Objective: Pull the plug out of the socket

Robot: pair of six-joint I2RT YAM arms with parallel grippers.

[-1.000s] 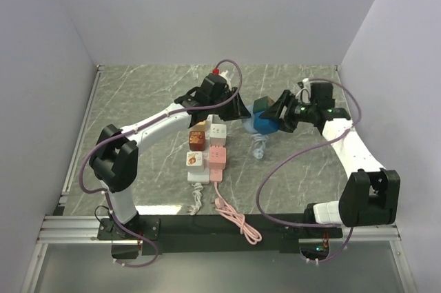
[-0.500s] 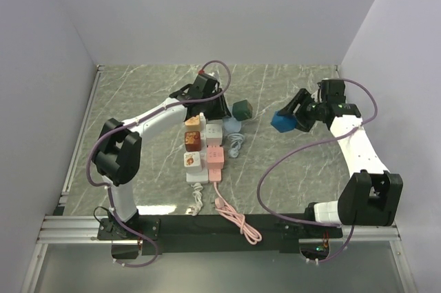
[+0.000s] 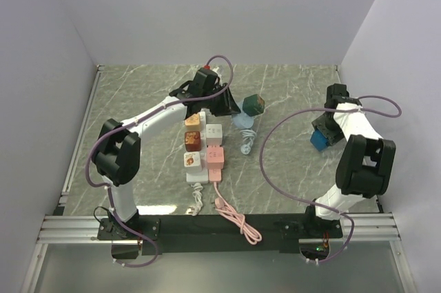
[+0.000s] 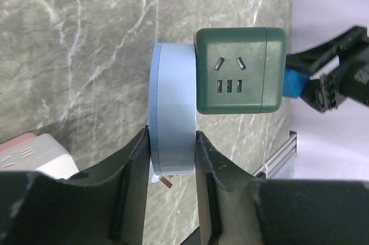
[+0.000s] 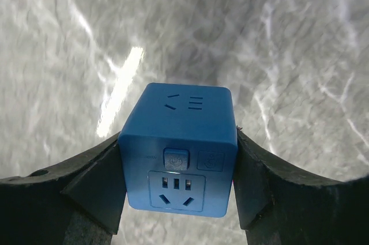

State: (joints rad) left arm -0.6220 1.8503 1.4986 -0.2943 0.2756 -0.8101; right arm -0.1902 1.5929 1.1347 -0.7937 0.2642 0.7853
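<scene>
1. While my left gripper (image 4: pixel 171 151) pinches the pale disc (image 4: pixel 171 101) by its rim, the green cube (image 4: pixel 239 71) sits against the disc's flat face, on the side toward my right arm.
2. Right gripper (image 5: pixel 177 141) is clamped on the blue cube (image 5: pixel 177 112), at the table's (image 3: pixel 289 86) right edge, well apart.
3. Judgement: the pull axis runs left-right, and the right arm would have to free itself first.

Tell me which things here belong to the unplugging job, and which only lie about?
Job: blue cube socket in the right gripper; green cube socket and light-blue round adapter in the left gripper.
Lying about: white power strip, pink power strip, pink cable.
</scene>
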